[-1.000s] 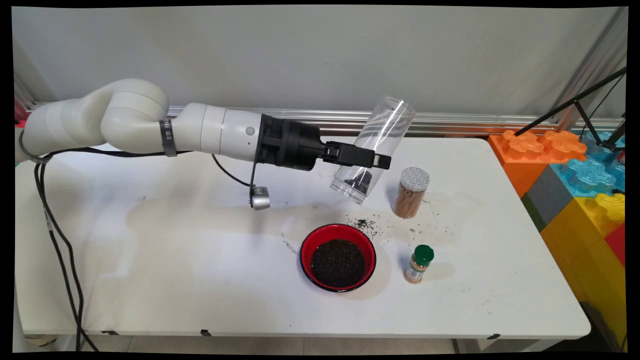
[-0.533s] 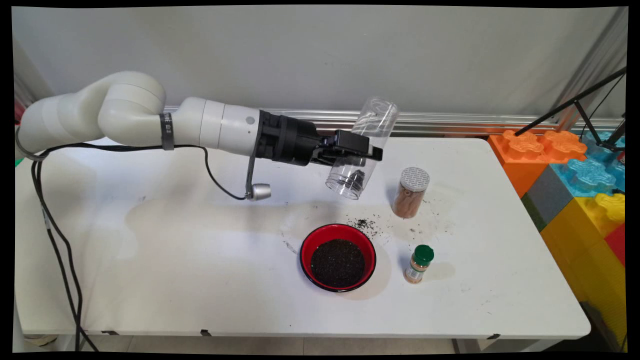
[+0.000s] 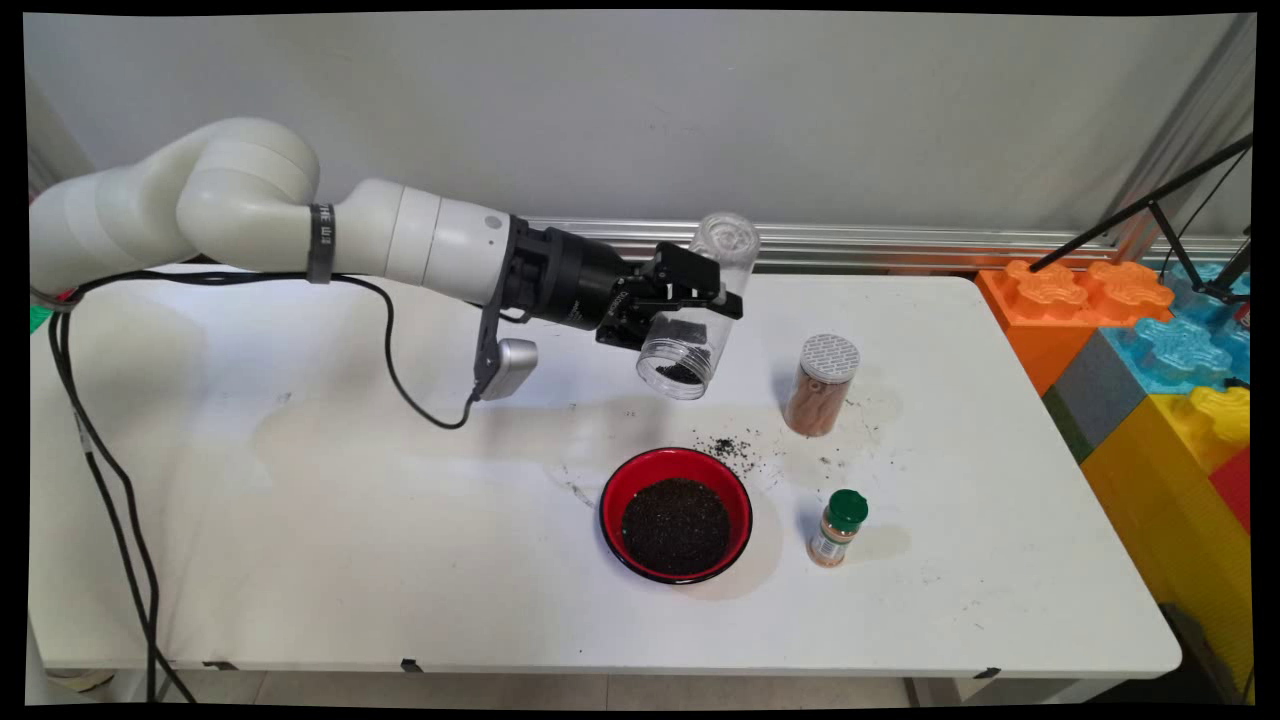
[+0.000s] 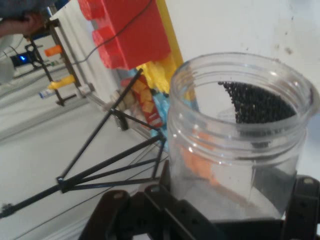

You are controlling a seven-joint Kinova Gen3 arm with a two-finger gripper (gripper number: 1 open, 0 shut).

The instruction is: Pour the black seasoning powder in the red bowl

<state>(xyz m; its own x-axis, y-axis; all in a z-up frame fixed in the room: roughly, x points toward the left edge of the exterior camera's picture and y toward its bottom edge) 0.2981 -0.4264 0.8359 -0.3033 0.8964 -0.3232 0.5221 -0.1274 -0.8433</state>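
Observation:
My gripper [image 3: 690,305] is shut on a clear plastic jar [image 3: 700,320], held in the air above the table's far middle. The jar is tipped with its open mouth pointing down and toward the camera, and a small heap of black grains lies near its mouth. In the hand view the clear jar [image 4: 235,145] fills the right half, grains clinging inside by the rim, and the gripper [image 4: 220,215] clasps its body. Below and nearer stands a red bowl [image 3: 676,514] full of black grains. Spilled grains [image 3: 732,446] lie on the table just beyond the bowl.
A tall jar with a grey lid [image 3: 822,385] holding brown sticks stands right of the held jar. A small green-capped spice bottle [image 3: 838,527] stands right of the bowl. Big coloured blocks [image 3: 1150,340] and a black tripod [image 3: 1180,215] flank the table's right end.
The arm has pulled the jar left and slightly back, and rolled it so its mouth now faces down toward the camera. The grains have slid to the mouth.

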